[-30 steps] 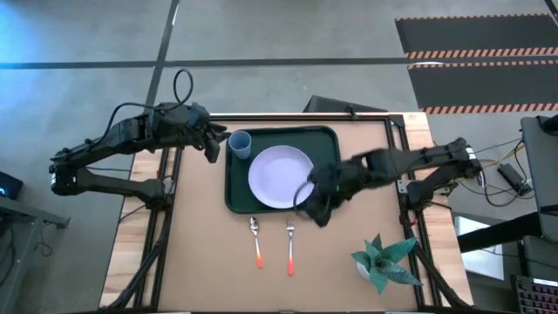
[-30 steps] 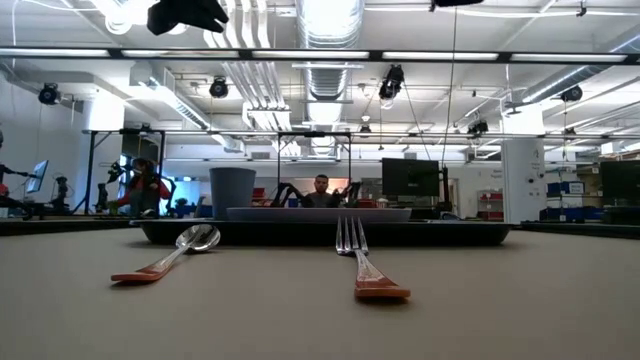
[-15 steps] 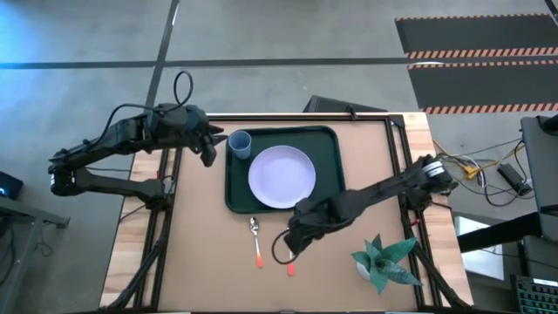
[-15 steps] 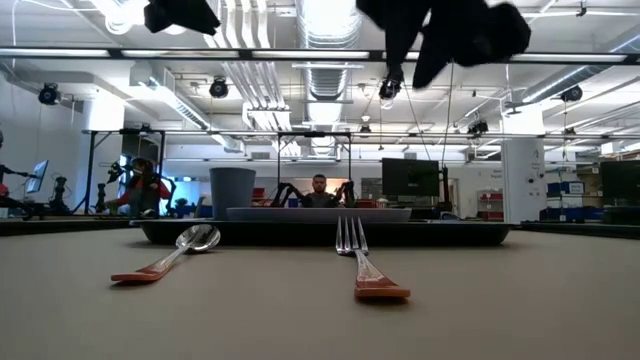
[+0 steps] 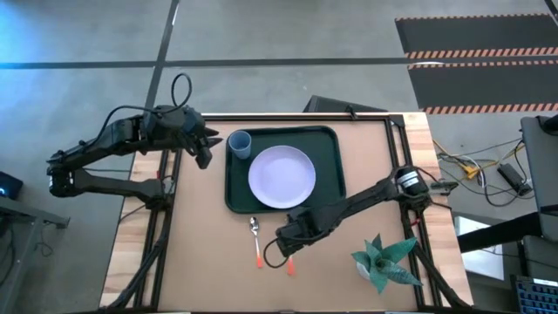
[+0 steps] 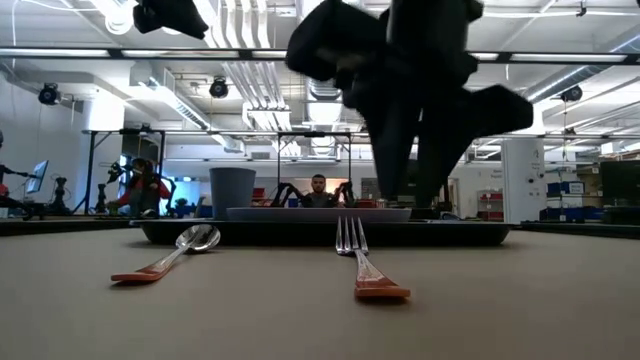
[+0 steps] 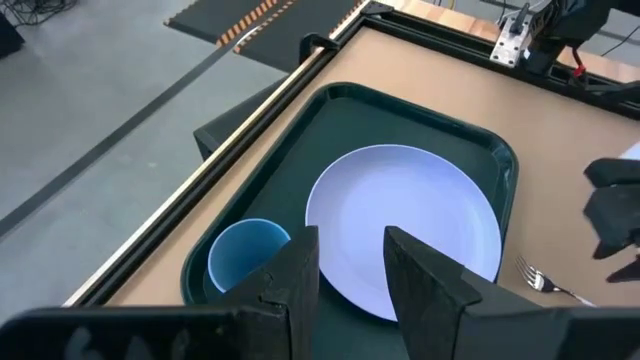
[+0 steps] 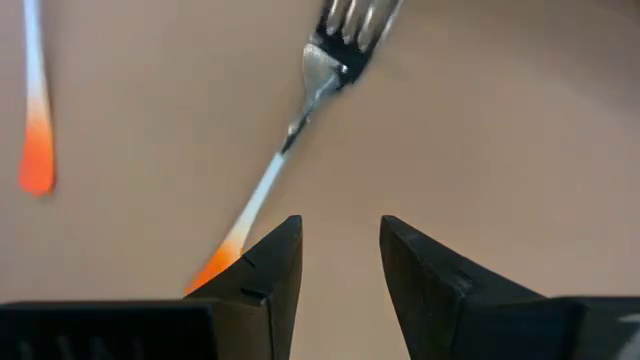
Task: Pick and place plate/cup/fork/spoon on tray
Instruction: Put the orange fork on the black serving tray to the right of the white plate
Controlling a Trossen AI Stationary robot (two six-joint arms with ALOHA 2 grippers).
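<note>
The dark green tray [image 5: 331, 196] lies at the table's far middle. On it rest the lavender-white plate [image 5: 281, 176] and, in its far left corner, the blue cup [image 5: 240, 144]. The spoon [image 5: 256, 240] and the fork [image 8: 290, 130] lie on the table just near of the tray, handles toward the near edge. My right gripper [image 5: 283, 249] hangs open above the fork's handle, clear of it in the low view [image 6: 408, 195]; it hides most of the fork from above. My left gripper [image 5: 205, 148] is open and empty, raised beside the tray's far left corner.
A potted green plant [image 5: 384, 260] stands at the table's near right, close to my right arm. The table's black frame rails run along its left and right sides. Bare table lies near of the cutlery and left of the spoon.
My right gripper has gone from beside the plate's right edge toward the near edge and leftward, coming down over the fork. My left gripper has drifted a little toward the table's left edge, away from the cup. Fork, spoon, plate and cup have not moved.
</note>
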